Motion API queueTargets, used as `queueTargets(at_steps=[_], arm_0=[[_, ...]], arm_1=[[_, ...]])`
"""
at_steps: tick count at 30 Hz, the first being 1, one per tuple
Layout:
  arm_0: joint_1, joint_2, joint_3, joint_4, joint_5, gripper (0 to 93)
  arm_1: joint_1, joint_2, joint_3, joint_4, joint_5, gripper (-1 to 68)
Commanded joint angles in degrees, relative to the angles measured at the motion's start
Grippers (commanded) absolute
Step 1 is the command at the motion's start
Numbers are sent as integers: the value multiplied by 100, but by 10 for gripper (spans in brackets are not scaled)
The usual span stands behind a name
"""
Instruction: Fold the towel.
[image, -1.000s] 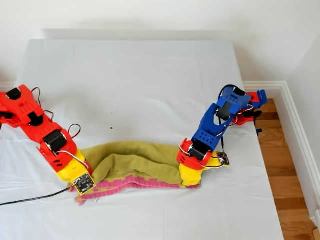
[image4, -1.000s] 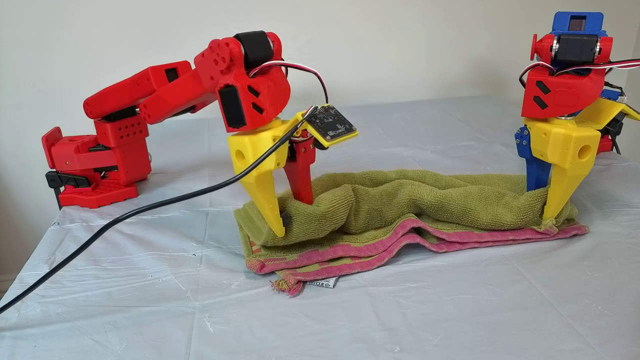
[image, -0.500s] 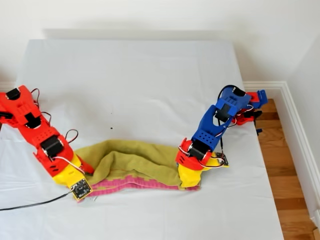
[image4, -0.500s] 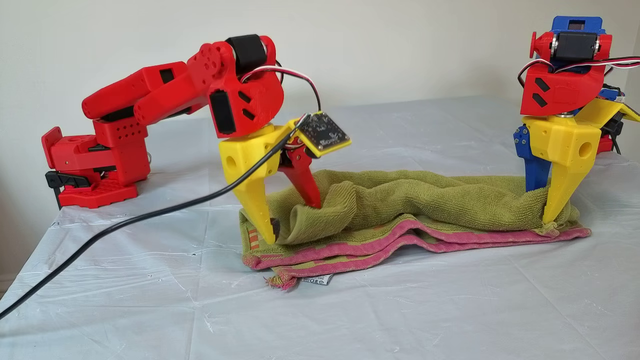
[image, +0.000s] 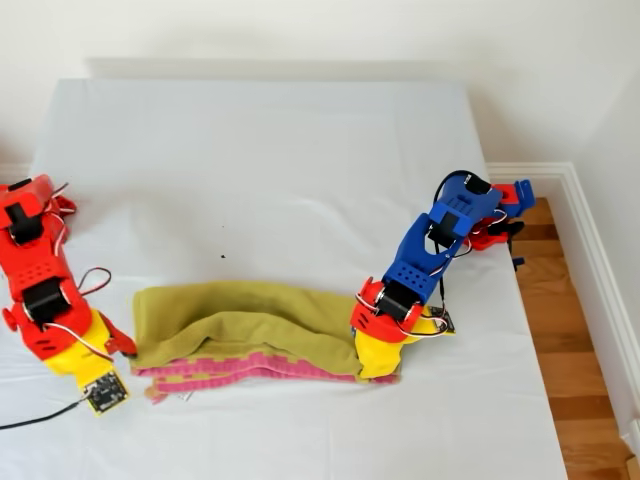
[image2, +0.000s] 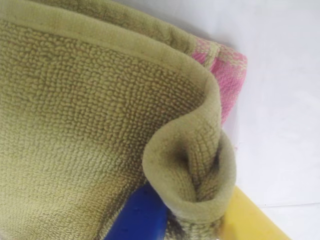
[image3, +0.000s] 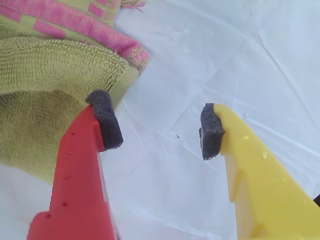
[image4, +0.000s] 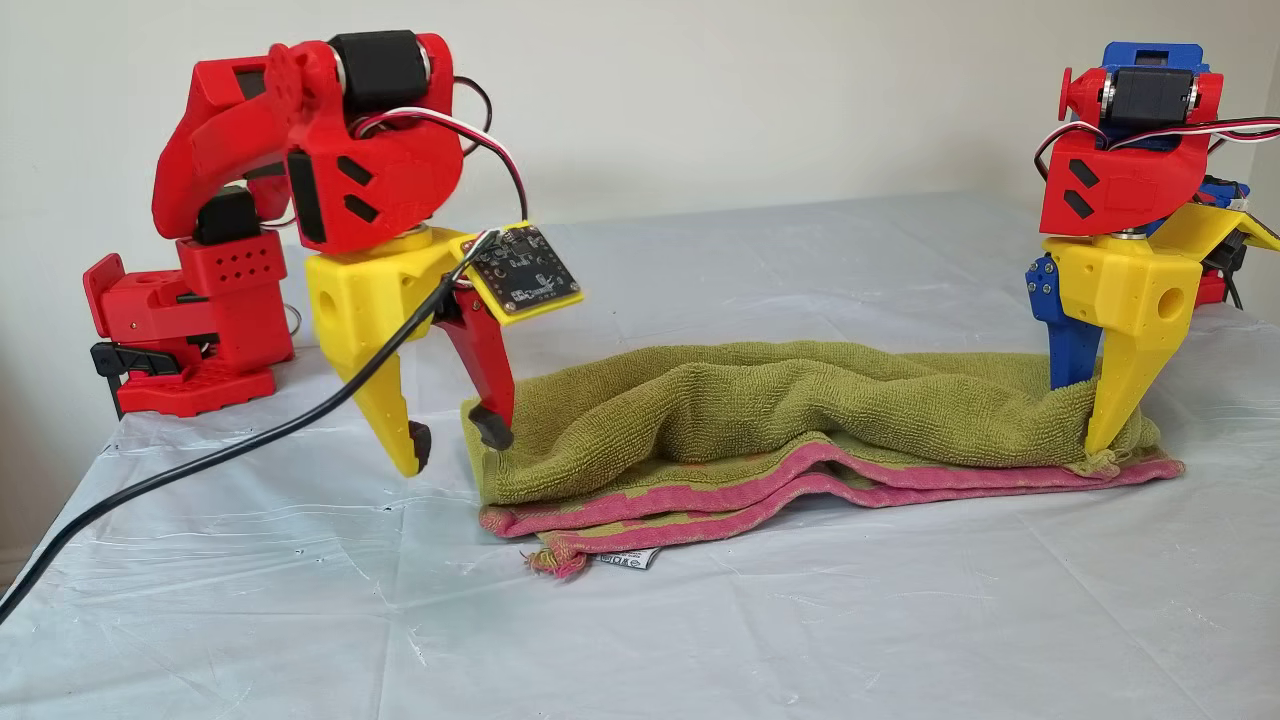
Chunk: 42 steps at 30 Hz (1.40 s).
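The towel (image: 250, 335) lies in a long, rumpled band on the white tablecloth (image: 260, 170), near the table's front edge in the exterior view, doubled over so that the plain green layer rests on the pink hems.

At the exterior view's left, my second gripper (image4: 448, 438) is seen on the red arm (image4: 300, 140). Its jaws are spread apart and nothing is held between them. In the second wrist view, the red finger's foam pad (image3: 106, 119) is found at the towel's end, touching it or just beside it, while the yellow finger (image3: 250, 165) stands over bare cloth.

Through the middle, the green layer is humped and creased, and the pink edge (image4: 720, 495) shows below it with a small label (image4: 625, 560) sticking out.

At the exterior view's right, my first gripper (image4: 1090, 420) on the blue arm (image: 440, 235) is clamped on the towel's other end; in the first wrist view a rolled fold of terry (image2: 195, 175) is pinched between the blue and yellow fingers.

The towel is judged soft, limp and fairly light, with a rough pile that should not slip from foam pads. No shape will be kept by it when lifted, so sagging is to be expected. Hold is best taken at the end corners, through both layers at once, so that the fold is carried evenly.
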<state>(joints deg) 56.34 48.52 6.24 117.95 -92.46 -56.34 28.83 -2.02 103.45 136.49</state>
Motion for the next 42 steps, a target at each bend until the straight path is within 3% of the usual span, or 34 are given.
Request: queueTargets(at_steps=[1,2,4,5,15,22,27,35,39,40,41,42], arm_0=[[53,905,26,62,-97,357],[62,932,44,62,-123,357],[79,1055,167,62,-185,353],[79,1107,220,62,-193,353],[237,1644,694,62,-158,326],[694,2408,1573,62,-765,314],[721,2522,1450,62,-316,279],[773,2716,1547,62,-264,278],[686,2812,1617,62,-26,268],[677,2909,1723,62,-9,263],[677,2988,1828,62,18,261],[694,3094,1986,62,-26,262]], arm_1=[[35,237,-545,-26,-9,41],[26,229,-589,-26,0,59],[9,132,-791,-26,-18,242],[9,70,-879,-26,-44,244],[-589,246,-976,-26,475,245],[-1169,756,-861,-26,738,245],[-1450,1617,-105,-18,703,245],[-1679,2303,404,-18,870,245],[-1679,3480,1837,-18,949,245],[-1696,3902,2347,-18,1037,236],[-1714,4280,2804,-18,1072,112],[-1723,4614,3173,-18,1125,62]])
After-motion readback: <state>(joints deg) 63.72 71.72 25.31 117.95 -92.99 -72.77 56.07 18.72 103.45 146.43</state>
